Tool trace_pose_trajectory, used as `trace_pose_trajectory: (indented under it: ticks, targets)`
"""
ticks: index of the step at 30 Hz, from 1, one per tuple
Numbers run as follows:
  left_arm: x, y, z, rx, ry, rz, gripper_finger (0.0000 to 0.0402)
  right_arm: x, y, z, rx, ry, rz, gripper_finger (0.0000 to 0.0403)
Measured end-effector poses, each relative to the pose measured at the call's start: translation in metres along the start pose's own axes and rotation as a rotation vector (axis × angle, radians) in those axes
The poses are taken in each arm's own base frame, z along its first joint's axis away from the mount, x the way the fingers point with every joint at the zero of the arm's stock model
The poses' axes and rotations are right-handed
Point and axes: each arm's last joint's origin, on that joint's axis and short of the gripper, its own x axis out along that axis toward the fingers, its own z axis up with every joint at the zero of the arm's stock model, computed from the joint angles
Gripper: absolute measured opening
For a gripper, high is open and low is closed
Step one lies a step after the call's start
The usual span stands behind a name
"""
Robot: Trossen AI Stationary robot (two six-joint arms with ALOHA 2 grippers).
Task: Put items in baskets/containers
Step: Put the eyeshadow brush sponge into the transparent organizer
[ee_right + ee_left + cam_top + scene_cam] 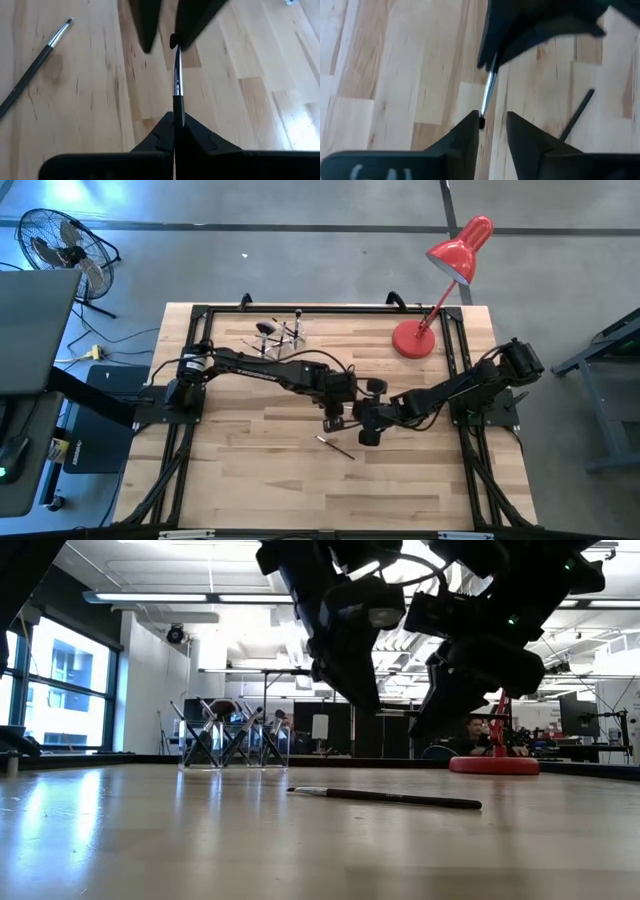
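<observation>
Over the table's middle my two grippers meet tip to tip. My right gripper is shut on a slim brush with a silver ferrule. The brush's small dark tip reaches between the fingers of my left gripper, which stands open. A second dark brush lies flat on the wood just nearer than the grippers. At the far left the clear holder stands with several brushes upright in it. My right gripper pinches the brush's dark handle just behind the ferrule between its two fingers. The brush sticks straight out along the fingers toward my left gripper and is clear of the table. My left gripper has the brush's tip beside one finger's inner face; whether they touch I cannot tell.
A red desk lamp stands at the table's far right. The black frame rail runs round the table top. Bare wood lies toward the near edge. In the low view the loose brush lies below both grippers.
</observation>
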Motion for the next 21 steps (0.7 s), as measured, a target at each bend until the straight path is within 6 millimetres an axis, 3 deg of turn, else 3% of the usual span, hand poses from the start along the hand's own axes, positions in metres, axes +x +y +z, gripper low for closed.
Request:
trace_pose_trajectory:
  ticks: [9, 15, 21]
  targets:
    - [-0.031, 0.009, -0.012, 0.016, -0.002, -0.013, 0.0110, -0.009, 0.014, -0.017, 0.102, 0.082, -0.032, 0.0008]
    - [-0.044, 0.025, -0.056, -0.131, -0.188, -0.042, 0.0110, -0.022, 0.036, -0.023, 0.187, 0.025, -0.030, 0.0007]
    - [-0.054, 0.026, -0.099, -0.276, -0.510, -0.173, 0.0110, -0.018, 0.037, -0.015, 0.385, -0.190, 0.013, 0.0007]
